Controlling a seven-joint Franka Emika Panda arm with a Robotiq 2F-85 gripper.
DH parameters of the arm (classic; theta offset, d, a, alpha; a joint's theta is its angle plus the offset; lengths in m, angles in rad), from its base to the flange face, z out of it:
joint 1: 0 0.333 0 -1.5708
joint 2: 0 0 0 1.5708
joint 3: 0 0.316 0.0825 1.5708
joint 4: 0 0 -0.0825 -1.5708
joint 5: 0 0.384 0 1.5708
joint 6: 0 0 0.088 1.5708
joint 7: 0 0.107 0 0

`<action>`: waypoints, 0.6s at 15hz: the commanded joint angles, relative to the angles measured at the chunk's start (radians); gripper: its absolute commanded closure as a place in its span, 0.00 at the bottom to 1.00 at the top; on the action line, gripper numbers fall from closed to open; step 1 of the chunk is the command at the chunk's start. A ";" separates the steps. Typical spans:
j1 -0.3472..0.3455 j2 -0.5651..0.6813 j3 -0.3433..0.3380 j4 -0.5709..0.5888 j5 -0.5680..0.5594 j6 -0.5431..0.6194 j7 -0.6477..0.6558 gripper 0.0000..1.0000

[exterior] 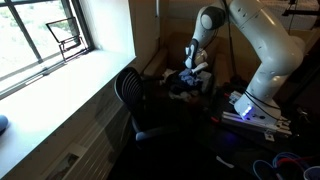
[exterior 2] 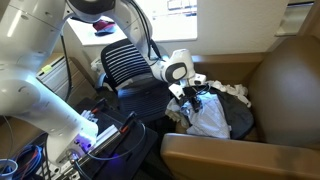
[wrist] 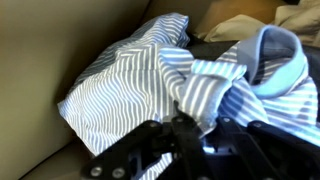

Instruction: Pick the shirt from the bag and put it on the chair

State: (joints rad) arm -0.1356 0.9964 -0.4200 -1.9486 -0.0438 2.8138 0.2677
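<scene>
The shirt [wrist: 130,80] is blue-and-white striped and lies crumpled on a brown leather seat; it also shows as a pale heap in an exterior view [exterior 2: 212,120]. My gripper [wrist: 190,125] is down on it, its black fingers pinched on a fold of the striped cloth. In both exterior views the gripper [exterior 2: 190,97] [exterior: 196,68] sits right over the heap. A dark shape under the shirt [wrist: 215,48] may be the bag; I cannot tell for sure. The black mesh office chair [exterior 2: 127,62] [exterior: 128,90] stands beside the seat, apart from the gripper.
The brown leather armchair [exterior 2: 275,75] has a high back and a padded arm [exterior 2: 230,155] near the camera. The robot base with cables and lit electronics [exterior 2: 95,135] stands close by. A window and white sill [exterior: 60,70] run along one wall.
</scene>
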 commanded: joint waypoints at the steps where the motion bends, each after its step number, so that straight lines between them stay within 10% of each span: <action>1: -0.056 -0.065 0.050 0.056 0.020 -0.202 -0.078 1.00; 4: -0.077 -0.218 0.073 0.042 0.026 -0.327 -0.121 1.00; 9: -0.063 -0.491 0.067 -0.118 -0.008 -0.107 -0.163 0.99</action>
State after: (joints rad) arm -0.1871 0.6931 -0.3726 -1.9213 -0.0331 2.6060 0.1546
